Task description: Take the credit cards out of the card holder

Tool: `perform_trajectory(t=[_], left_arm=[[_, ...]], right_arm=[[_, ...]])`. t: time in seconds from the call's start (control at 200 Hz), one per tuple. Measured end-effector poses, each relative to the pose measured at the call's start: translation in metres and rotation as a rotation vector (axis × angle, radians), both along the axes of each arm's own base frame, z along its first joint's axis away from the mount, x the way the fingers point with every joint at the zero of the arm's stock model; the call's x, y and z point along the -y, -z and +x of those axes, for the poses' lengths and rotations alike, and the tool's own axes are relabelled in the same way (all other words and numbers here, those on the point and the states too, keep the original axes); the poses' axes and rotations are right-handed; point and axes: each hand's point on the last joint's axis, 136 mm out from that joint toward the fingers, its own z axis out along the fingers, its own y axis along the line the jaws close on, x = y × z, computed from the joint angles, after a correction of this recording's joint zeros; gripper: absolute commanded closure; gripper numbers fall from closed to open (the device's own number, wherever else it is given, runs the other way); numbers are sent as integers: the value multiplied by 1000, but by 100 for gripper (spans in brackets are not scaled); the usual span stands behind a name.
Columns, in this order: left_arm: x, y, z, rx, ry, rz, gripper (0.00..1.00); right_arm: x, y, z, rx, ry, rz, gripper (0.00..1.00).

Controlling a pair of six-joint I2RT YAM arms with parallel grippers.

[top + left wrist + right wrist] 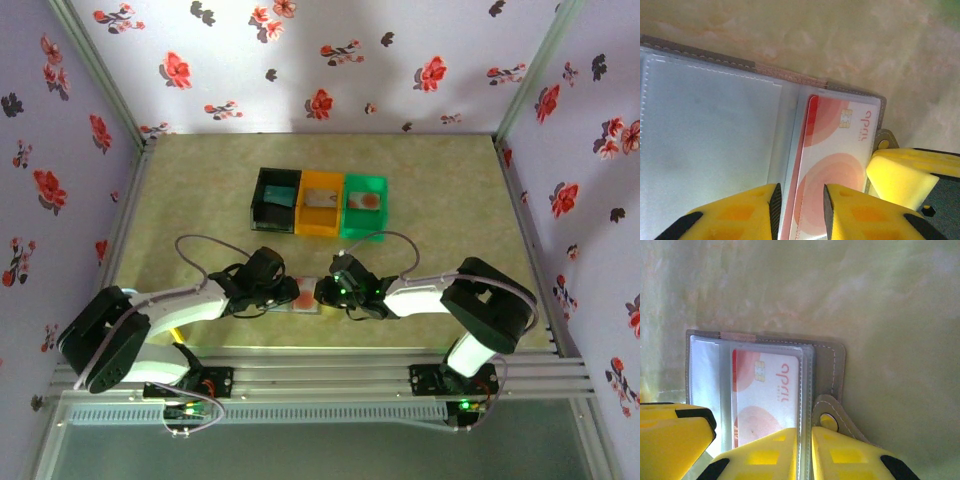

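Note:
The grey card holder [710, 130] lies open on the table, its clear sleeves facing up. A pale credit card [840, 150] with orange-red round marks sits in the right-hand sleeve. My left gripper [800, 210] is open, and its pads stand apart on either side of that card's red left edge. My right gripper [805, 450] is shut on the outer edge of the clear sleeve of the card holder [827, 360], beside the snap tab [832, 412]. The same credit card [770, 385] lies just left of it. From above, both grippers [285, 292] [322, 292] meet over the holder [300, 302].
Three small bins stand in a row behind the grippers: black [262, 205], orange [320, 228] and green [363, 232]. Each has a card-like thing lying in it. Flowered walls close in the table on three sides. A metal rail runs along the near edge.

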Motion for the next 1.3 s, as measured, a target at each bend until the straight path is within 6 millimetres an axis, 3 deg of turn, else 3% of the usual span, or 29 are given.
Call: perform_trajectory(t=[0.605,1.3], left_arm=[[12,8,4,-8,1,-28,68],[12,11,4,-5,-9,-40,68]], right_arm=[[-1,0,0,-1,-2,2,84],[-4,1,2,-4,2,22,86]])
